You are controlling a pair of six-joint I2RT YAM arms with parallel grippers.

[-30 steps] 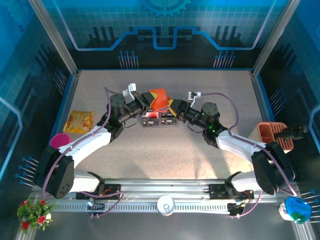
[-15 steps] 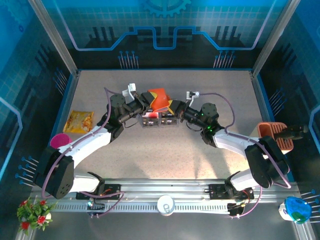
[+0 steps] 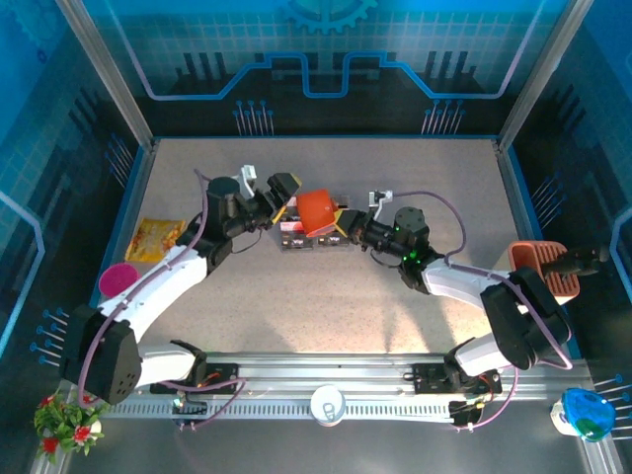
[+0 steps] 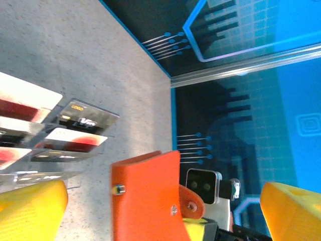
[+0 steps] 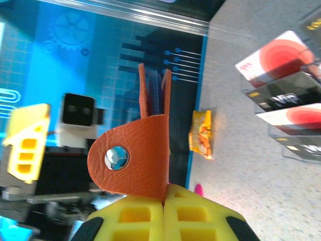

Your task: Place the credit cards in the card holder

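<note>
The orange-red card holder (image 3: 316,209) is held off the table, above the credit cards (image 3: 306,238) that stand in a clear rack. My right gripper (image 3: 343,223) is shut on the holder's snap flap (image 5: 133,160), its yellow fingers (image 5: 145,218) pressed together under it. In the right wrist view the holder's edges (image 5: 155,95) stand upright and the cards (image 5: 286,95) are at right. My left gripper (image 3: 283,188) is open just left of the holder. In the left wrist view the holder (image 4: 145,196) sits between the wide-spread yellow fingers (image 4: 30,213), untouched, with the cards (image 4: 75,130) at left.
A yellow snack packet (image 3: 156,239) lies by the left wall, a pink disc (image 3: 117,277) nearer me. An orange ribbed container (image 3: 538,262) stands at the right edge. A white cup (image 3: 328,403) sits on the front rail. Blue walls ring the table.
My left gripper has opened and drawn back to the left, letting go of the card holder. My right gripper has shut on the flap and holds the holder alone.
</note>
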